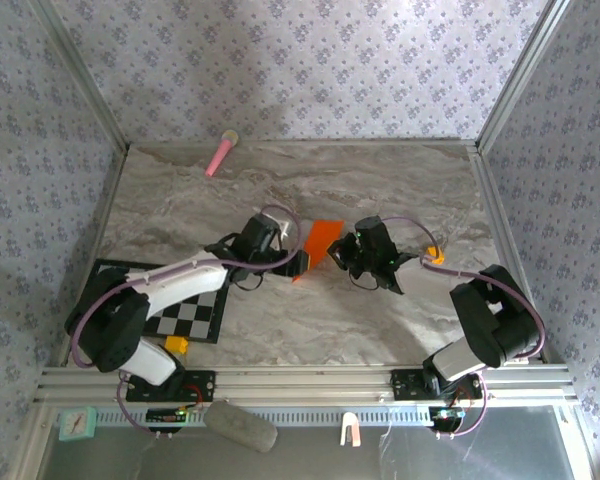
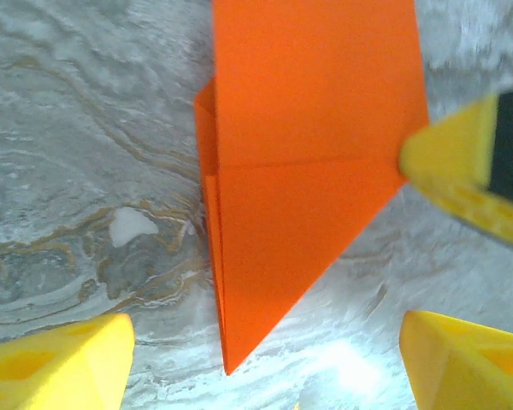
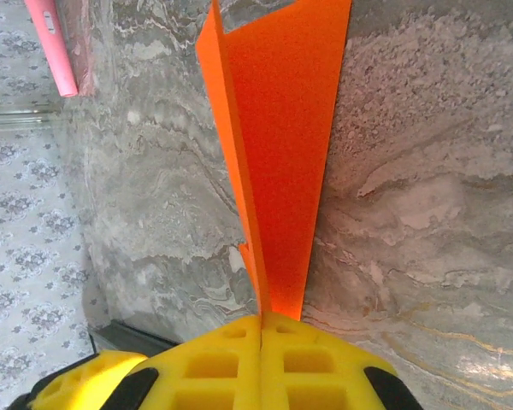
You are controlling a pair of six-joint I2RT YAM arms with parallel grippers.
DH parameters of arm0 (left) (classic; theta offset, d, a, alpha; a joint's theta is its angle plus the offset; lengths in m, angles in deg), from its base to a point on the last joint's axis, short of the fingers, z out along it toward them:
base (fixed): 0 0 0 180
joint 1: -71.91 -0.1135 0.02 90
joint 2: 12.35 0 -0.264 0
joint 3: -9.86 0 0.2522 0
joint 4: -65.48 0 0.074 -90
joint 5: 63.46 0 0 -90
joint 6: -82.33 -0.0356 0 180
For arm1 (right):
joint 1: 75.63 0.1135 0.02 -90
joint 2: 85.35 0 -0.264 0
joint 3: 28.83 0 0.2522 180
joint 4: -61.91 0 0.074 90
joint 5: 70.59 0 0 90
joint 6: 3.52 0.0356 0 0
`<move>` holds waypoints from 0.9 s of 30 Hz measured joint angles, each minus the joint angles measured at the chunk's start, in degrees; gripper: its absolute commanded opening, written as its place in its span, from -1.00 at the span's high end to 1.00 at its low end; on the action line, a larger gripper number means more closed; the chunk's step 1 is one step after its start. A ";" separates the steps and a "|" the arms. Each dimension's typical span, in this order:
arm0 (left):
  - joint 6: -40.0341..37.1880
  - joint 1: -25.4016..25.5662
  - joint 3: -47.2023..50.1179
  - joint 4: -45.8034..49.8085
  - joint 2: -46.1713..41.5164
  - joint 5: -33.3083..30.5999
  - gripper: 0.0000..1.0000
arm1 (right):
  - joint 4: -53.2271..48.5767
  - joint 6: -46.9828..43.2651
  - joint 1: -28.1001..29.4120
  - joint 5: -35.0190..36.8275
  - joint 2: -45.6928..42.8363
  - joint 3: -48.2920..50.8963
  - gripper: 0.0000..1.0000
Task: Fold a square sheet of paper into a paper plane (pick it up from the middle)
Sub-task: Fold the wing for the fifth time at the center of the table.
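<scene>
- Top view: left arm [image 1: 180,275] stretches low from its base across the mat [image 1: 185,318]. The left gripper [image 1: 298,262] is just left of the paper [image 1: 321,238].
- The right arm [image 1: 495,320] is bent at the elbow, and the right gripper [image 1: 338,250] touches the paper's right edge.
- The paper is held up mid-table [image 1: 400,320] between both grippers. The stick [image 1: 221,152] is well apart from it, far-left.
- Left wrist view: the paper [image 2: 299,171] is creased, with a pointed tip held above the marble.
- The left gripper [image 2: 265,342] is spread wide, one yellow finger on each side of the tip, gripping nothing.
- One right-gripper finger [image 2: 453,171] touches the paper's right corner.
- Right wrist view: the right gripper [image 3: 262,323] has its fingers pressed together, pinching the paper's [image 3: 282,128] near edge.
- A fold stands up along the paper's left side. The stick [image 3: 51,47] is far left of the paper.
</scene>
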 measured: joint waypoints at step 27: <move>-32.68 7.82 -0.37 -14.60 13.79 -11.63 0.15 | 0.00 2.95 -2.08 -3.65 -0.04 0.07 0.98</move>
